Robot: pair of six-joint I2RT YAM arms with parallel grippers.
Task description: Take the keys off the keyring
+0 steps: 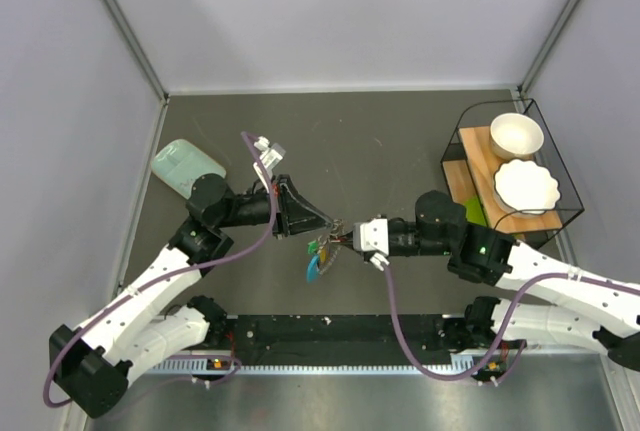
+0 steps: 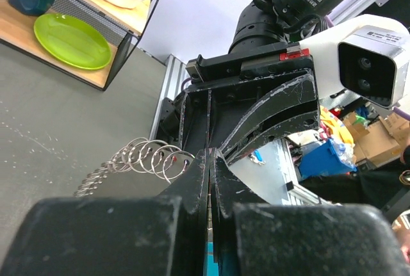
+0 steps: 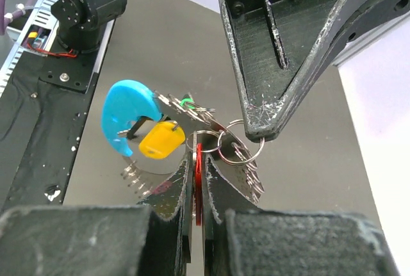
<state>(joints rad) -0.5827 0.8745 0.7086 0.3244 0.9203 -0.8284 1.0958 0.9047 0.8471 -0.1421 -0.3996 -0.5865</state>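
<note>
Both grippers meet over the middle of the table with the key bunch hanging between them. My right gripper (image 3: 198, 155) (image 1: 347, 235) is shut on a red key (image 3: 198, 170) that stands edge-on between its fingers. Opposite, my left gripper (image 1: 328, 223) (image 2: 211, 157) is shut, its tip pinching a silver split ring (image 3: 238, 150) of the keyring. The keyring's blue loop (image 3: 127, 113) (image 1: 315, 269) hangs below with a yellow key head (image 3: 160, 141), a bit of green (image 3: 186, 102) and a coil of silver rings. A row of silver rings (image 2: 146, 158) shows beside the left fingers.
A black wire rack (image 1: 548, 156) at the right holds a white bowl (image 1: 516, 134), a white scalloped plate (image 1: 526, 186) and a green plate (image 2: 70, 40) on wooden shelves. A mint-green flat box (image 1: 185, 167) lies at the left, behind the left arm. Grey walls enclose the table.
</note>
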